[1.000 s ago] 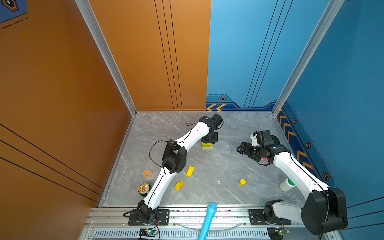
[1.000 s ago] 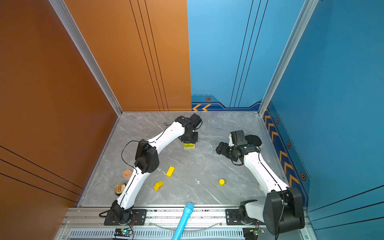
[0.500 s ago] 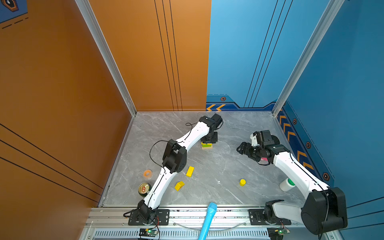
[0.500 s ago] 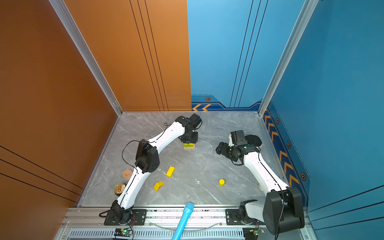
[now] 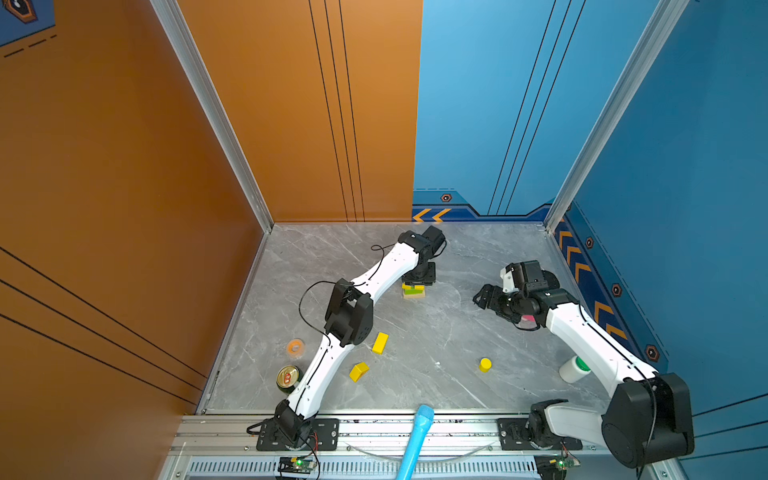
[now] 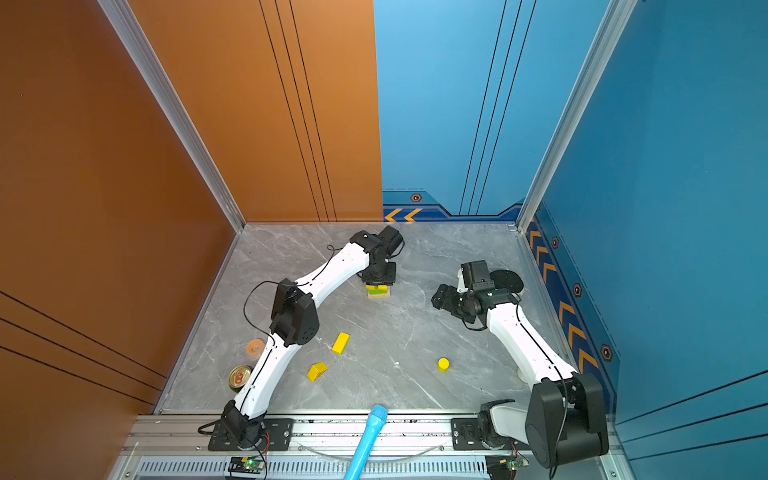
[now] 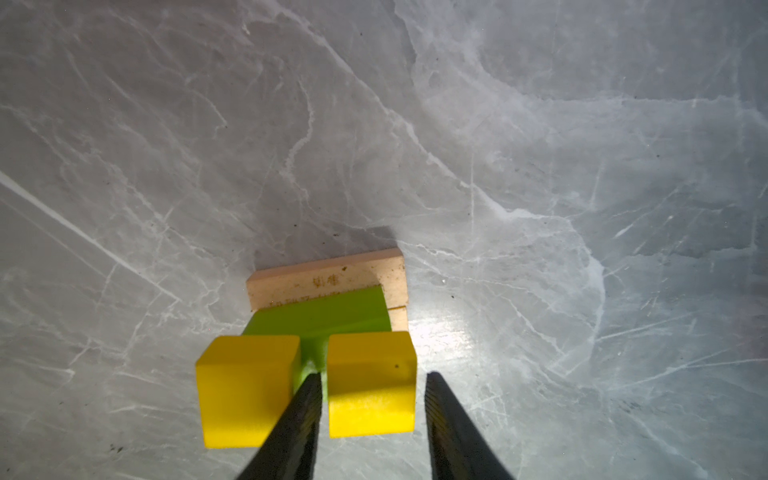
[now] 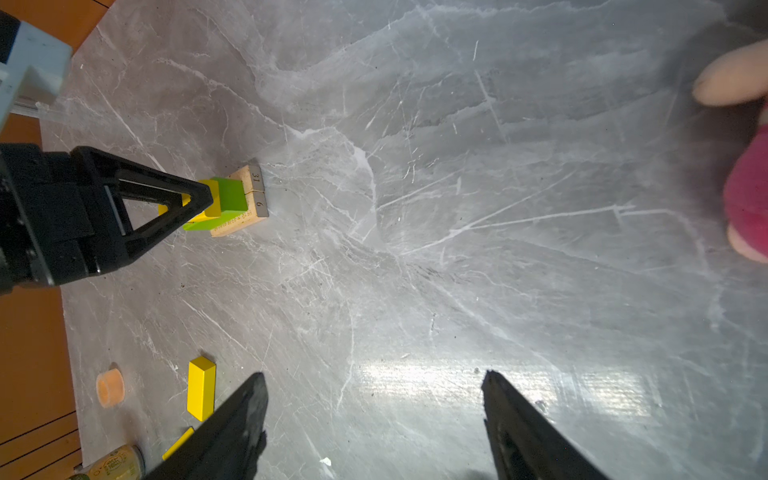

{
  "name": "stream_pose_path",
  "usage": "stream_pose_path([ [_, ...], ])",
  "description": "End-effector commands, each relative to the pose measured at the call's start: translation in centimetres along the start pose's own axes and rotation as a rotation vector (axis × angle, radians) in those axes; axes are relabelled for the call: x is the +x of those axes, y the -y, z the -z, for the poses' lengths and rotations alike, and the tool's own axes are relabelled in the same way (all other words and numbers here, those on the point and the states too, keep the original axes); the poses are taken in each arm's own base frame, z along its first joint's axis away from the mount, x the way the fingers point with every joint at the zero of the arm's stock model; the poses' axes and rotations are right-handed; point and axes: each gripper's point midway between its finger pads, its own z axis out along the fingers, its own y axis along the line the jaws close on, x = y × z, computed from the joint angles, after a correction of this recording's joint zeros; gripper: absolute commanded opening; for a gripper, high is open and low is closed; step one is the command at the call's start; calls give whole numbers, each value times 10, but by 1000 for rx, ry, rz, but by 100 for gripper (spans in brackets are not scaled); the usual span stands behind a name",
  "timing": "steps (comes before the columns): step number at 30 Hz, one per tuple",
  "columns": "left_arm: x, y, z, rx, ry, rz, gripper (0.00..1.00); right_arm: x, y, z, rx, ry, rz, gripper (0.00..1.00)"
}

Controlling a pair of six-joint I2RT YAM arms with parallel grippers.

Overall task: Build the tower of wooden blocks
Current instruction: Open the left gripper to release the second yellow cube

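Top views both show a can (image 5: 287, 377) upright at the worktop's (image 5: 436, 328) front left, an orange cup (image 5: 295, 347) just behind it, and a white, green-capped bottle (image 5: 573, 369) beside the right arm. What they hold cannot be told. The worktop is grey marble, walled in orange on the left and blue on the right.

The tower (image 5: 413, 289) stands toward the back centre. It has two tan planks (image 7: 328, 282) side by side, a green bar (image 7: 328, 316) on them, and two yellow cubes (image 7: 245, 390) on top with a gap between.

The left tool (image 7: 372, 376) is open astride one cube, one finger in that gap and the other clear of the cube's outer face. The right tool (image 8: 374, 374) is open and holds nothing, over bare worktop to the tower's right.

A yellow bar (image 5: 380, 343), wedge (image 5: 358, 371) and cylinder (image 5: 485, 364) lie loose nearer the front.
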Motion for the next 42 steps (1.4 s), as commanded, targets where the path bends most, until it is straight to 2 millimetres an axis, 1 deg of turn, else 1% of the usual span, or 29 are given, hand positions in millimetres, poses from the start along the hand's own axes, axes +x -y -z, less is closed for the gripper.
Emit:
stream_pose_path([
  [1,-4,-3,4,-7,7,12,43,-1,1,-3,-8,1,15,82],
  [31,-14,6,41,32,79,-1,44,-1,-3,0,-22,6,19,82],
  [42,-17,9,61,49,116,-6,44,-1,-4,-1,-26,5,18,82],
])
